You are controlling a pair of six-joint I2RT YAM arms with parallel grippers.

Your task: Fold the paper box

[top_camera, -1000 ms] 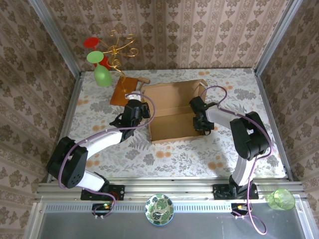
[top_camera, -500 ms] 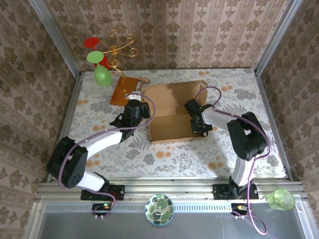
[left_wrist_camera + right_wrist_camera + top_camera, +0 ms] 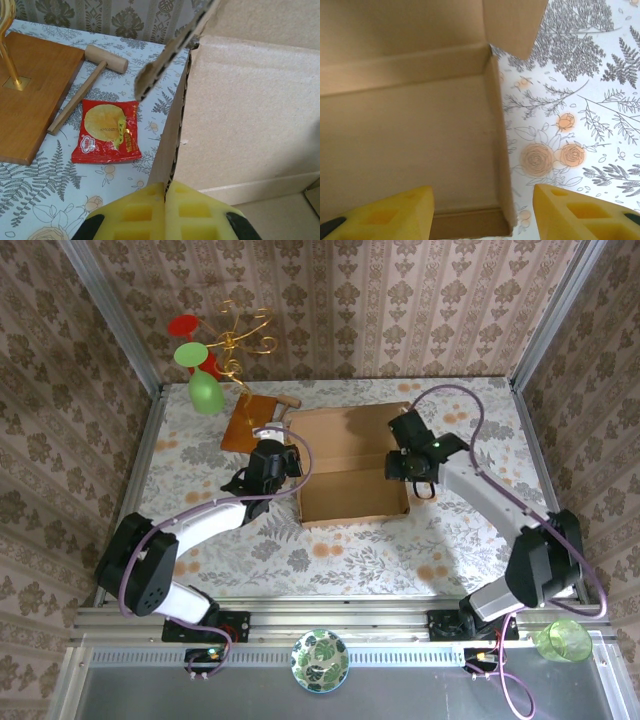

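At the left of the surface [image 3: 330, 550], a wooden board [image 3: 30, 95], a small mallet [image 3: 90, 80] and a red snack packet [image 3: 106, 131] lie just beside the work, apart from it.

Left end effector [image 3: 165, 205]: clamped shut on the top edge of the left side wall of the paper box [image 3: 350, 475]. The yellow pads [image 3: 135, 212] meet on the cardboard and the wall stands upright between them. Above it, a loose flap [image 3: 170, 50] leans outward at a tilt.

The paper box sits mid-surface between the two arms, tray open upward, floor flat, back panel raised.

Right end effector [image 3: 482, 217]: jaws apart, gripping nothing. It straddles the right side wall [image 3: 500, 150], with one finger over the box floor and the other finger [image 3: 575, 212] over the bare surface outside. The far right corner flap [image 3: 512, 22] stands splayed outward.

Judgement: the step in hand is letting go of the right wall and drawing back.
- Keep the left clamp steady as the anchor, so the box does not slide.
- Lift the right fingers squarely clear of the wall edge before moving away; a skewed pull would buckle the corrugation.
- Mind the splayed corner flap, which needs tucking inward and may catch.
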